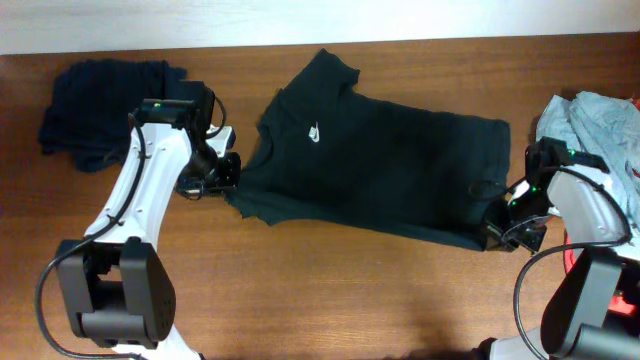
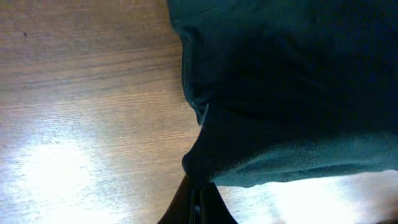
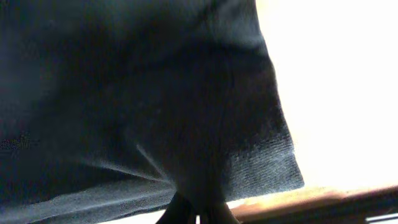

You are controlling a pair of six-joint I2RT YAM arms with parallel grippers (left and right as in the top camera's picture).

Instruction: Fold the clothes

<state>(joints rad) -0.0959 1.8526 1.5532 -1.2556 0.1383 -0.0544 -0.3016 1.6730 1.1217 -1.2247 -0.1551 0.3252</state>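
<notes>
A black T-shirt [image 1: 375,165] with a small white chest logo lies spread across the middle of the table, collar toward the left. My left gripper [image 1: 228,172] is shut on the shirt's near left sleeve edge; the left wrist view shows the black T-shirt [image 2: 286,93] bunched between the closed fingers [image 2: 198,202]. At the shirt's near right hem corner my right gripper [image 1: 498,228] is shut too, the black T-shirt [image 3: 137,93] pinched into folds at its fingertips [image 3: 198,214].
A dark navy garment [image 1: 105,105] lies crumpled at the far left. A grey-blue garment [image 1: 595,120] is heaped at the right edge, with something red [image 1: 620,290] below it. The table's far edge runs along the top.
</notes>
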